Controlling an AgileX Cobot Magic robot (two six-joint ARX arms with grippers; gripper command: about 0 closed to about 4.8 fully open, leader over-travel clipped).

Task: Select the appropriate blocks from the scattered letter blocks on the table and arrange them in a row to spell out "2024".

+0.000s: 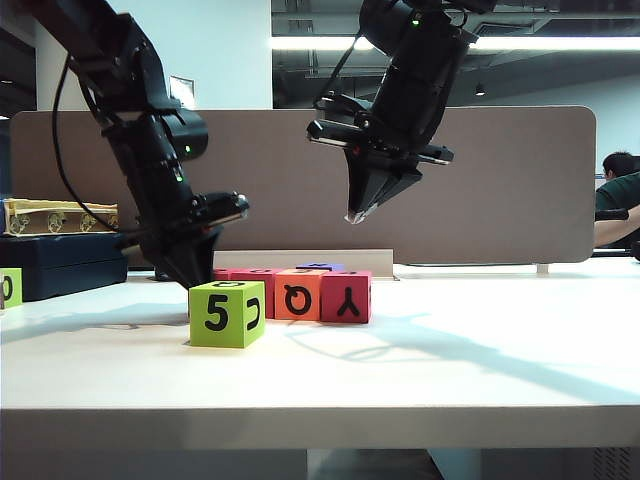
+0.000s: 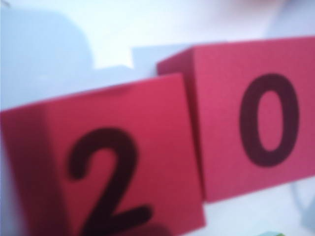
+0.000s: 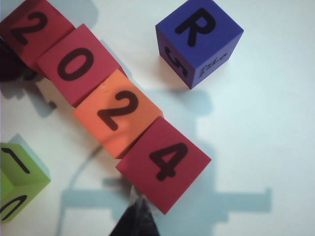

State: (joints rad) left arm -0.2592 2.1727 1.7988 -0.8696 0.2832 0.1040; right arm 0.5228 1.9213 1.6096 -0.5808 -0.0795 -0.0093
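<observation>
Right wrist view: 4 blocks [image 3: 118, 110] spell 2024; right gripper [image 3: 134, 223] clenched empty above, left gripper [image 1: 190, 275] clenched beside them.

Matt, seemingly foam blocks [image 3: 118, 112] on smooth white table [image 3: 266, 123].

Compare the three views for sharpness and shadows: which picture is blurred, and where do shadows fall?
Left wrist view: the red 2 block is close and blurred. Right wrist view: sharp, arm shadow across the table. Exterior view: sharp, shadows on both sides of the green block.
</observation>
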